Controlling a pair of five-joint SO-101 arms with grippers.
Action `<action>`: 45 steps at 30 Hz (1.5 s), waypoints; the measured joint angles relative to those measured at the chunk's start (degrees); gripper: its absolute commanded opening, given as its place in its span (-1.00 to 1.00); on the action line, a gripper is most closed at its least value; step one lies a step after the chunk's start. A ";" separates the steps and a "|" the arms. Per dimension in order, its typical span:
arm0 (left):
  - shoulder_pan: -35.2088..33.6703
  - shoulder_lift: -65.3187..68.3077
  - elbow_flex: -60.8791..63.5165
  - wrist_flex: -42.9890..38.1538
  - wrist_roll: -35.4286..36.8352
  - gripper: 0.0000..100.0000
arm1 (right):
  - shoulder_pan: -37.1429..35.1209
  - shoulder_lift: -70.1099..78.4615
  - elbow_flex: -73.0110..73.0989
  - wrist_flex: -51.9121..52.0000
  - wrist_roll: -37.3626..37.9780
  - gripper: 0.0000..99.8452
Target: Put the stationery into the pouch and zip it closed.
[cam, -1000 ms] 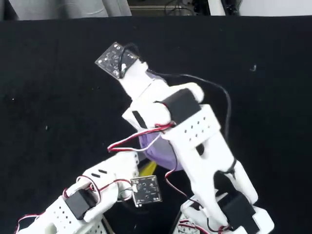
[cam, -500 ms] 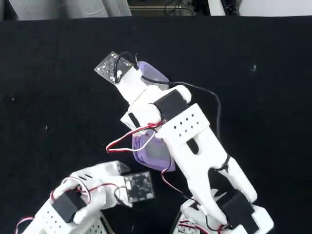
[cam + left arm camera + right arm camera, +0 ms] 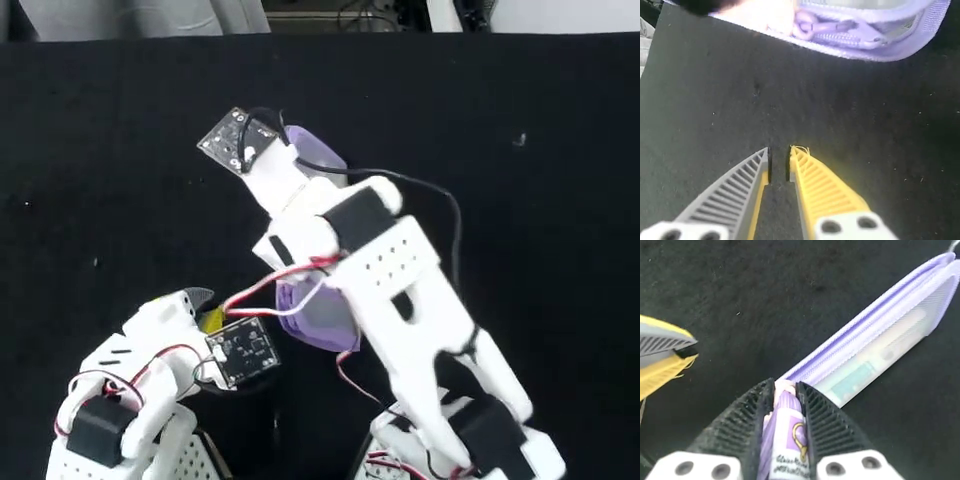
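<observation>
A lilac pouch (image 3: 322, 312) lies under the big white right arm, its far end (image 3: 312, 150) showing past the wrist. In the right wrist view my right gripper (image 3: 785, 386) has its black fingers shut on a lilac tab at one end of the pouch (image 3: 875, 340); pale stationery shows through the pouch's clear side. My left gripper (image 3: 203, 306), grey and yellow, hangs over the mat left of the pouch. In the left wrist view, the left gripper (image 3: 779, 150) is slightly open with nothing between its fingers, short of the pouch edge (image 3: 865, 42) and its zip pull (image 3: 807, 27).
A black mat (image 3: 540, 200) covers the table, with bare room left, right and behind the arms. Red and white wires (image 3: 262, 290) hang from the right arm over the pouch. Both arm bases stand at the near edge.
The left arm has swung to the left, taking its gripper from the pouch's near end to above the mat beside it. The right arm shifted slightly and the pouch's far end came into sight.
</observation>
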 measured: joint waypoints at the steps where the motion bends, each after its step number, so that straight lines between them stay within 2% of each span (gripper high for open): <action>1: 0.09 0.00 0.00 0.00 0.00 -0.84 | 0.00 -0.97 -0.26 0.70 0.00 -0.98; 4: 0.09 0.00 0.00 -1.41 0.00 -0.84 | 0.00 -3.69 -0.26 2.73 0.00 -0.98; 12: 0.09 0.00 0.53 -14.42 -0.18 -0.84 | 0.00 -8.26 -0.26 6.33 0.09 -0.98; 19: 0.09 0.53 11.34 -29.10 -12.22 -0.84 | 0.00 -10.46 -0.26 6.59 0.09 -0.97; 26: 0.35 0.18 13.45 -42.29 -14.15 -0.84 | 0.00 -11.43 -4.57 9.67 0.18 -0.98; 32: 6.77 0.26 14.59 -45.19 -16.18 -0.85 | 0.00 -11.43 -7.74 11.43 0.26 -0.98; 35: 9.85 0.53 18.20 -46.15 -22.68 -0.95 | 0.00 -11.43 -7.74 11.43 0.26 -0.98; 38: 11.43 0.44 23.12 -50.73 -28.84 -0.94 | 0.09 -11.43 -7.74 11.43 0.26 -0.98; 41: 11.69 0.53 23.82 -56.44 -29.89 -0.94 | 1.93 -11.43 -7.74 11.43 0.26 -0.98; 45: 11.78 0.62 23.82 -58.11 -29.89 -0.94 | 5.36 -11.43 -7.74 11.43 1.85 -0.98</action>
